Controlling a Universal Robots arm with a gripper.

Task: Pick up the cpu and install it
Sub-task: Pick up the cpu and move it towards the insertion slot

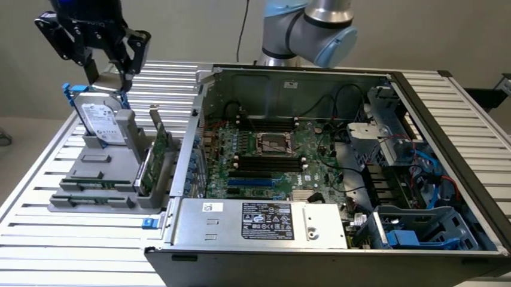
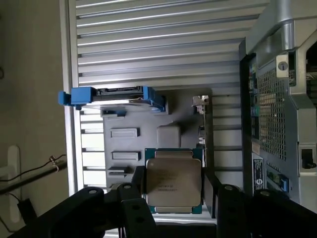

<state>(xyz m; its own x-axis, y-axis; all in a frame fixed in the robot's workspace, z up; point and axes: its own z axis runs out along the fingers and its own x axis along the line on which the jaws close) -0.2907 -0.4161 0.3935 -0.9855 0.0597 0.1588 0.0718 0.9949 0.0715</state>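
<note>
The cpu [image 2: 173, 182] is a small flat square chip with a pale metal top and a green edge. It sits between the two black fingers [image 2: 134, 184] of my gripper [image 2: 173, 191], which is shut on it. In the exterior view the gripper [image 1: 112, 73] hangs high at the exterior view's left, with the cpu [image 1: 109, 79] just above the top of the hard drive [image 1: 102, 122]. The green motherboard's [image 1: 319, 167] metal-framed socket [image 1: 271, 143] lies inside the open computer case [image 1: 239, 233], well to the exterior view's right of the gripper.
A grey parts holder [image 1: 100, 179] on the slatted metal table [image 1: 64, 239] carries the upright silver hard drive with blue rails and a green card [image 1: 160, 152]. The case's walls, cables and blue drive cage [image 1: 415, 230] surround the motherboard. The arm's base [image 1: 307, 30] stands behind the case.
</note>
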